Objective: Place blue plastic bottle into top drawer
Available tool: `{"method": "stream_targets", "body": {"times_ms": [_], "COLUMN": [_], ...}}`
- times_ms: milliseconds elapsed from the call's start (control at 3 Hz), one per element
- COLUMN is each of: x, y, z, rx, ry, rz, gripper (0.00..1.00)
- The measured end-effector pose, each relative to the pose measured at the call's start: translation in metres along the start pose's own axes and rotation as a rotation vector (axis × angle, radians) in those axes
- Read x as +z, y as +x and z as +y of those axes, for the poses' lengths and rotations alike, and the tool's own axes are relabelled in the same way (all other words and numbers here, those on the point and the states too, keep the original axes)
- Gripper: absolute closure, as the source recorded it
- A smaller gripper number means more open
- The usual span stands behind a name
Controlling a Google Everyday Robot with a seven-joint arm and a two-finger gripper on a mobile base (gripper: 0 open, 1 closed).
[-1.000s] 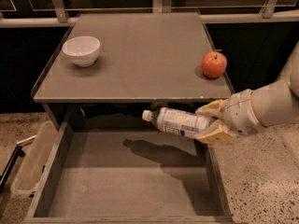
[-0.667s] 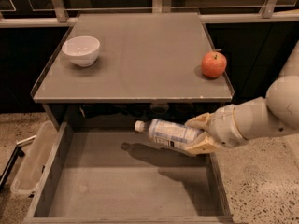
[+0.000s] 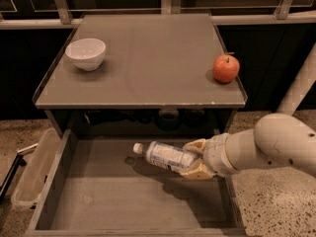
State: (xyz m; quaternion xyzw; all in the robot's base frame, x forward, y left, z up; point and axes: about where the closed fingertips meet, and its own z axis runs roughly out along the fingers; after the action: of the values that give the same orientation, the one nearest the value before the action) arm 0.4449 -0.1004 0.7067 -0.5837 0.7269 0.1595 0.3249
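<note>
One white bowl [image 3: 86, 53] sits at the left of the grey tabletop [image 3: 148, 68]. Below it the top drawer [image 3: 98, 201] stands open. The blue plastic bottle [image 3: 165, 156] hangs nearly level over the drawer floor, cap pointing left. The gripper [image 3: 193, 158], entering from the right, is clamped on the bottle's base. An apple [image 3: 226, 68] rests near the tabletop's right edge.

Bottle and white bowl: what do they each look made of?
The blue plastic bottle, held by the claw over the top drawer, looks like thin clear plastic: bluish see-through body, printed label, white cap. The bowl on the tabletop looks like glazed ceramic, smooth and white, though plastic is possible.
</note>
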Motion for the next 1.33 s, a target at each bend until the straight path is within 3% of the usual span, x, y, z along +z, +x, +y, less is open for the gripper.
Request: {"method": "stream_targets", "body": {"times_ms": [333, 1000, 1333], "x": [0.023, 0.063, 0.063], "y": [0.016, 0.046, 0.045], "z": [0.005, 0.011, 0.011], "rx": [0.009, 0.043, 0.043], "ry": [0.014, -0.023, -0.024], "rz": [0.032, 0.100, 0.100], "gripper": [1.00, 1.00, 0.81]}}
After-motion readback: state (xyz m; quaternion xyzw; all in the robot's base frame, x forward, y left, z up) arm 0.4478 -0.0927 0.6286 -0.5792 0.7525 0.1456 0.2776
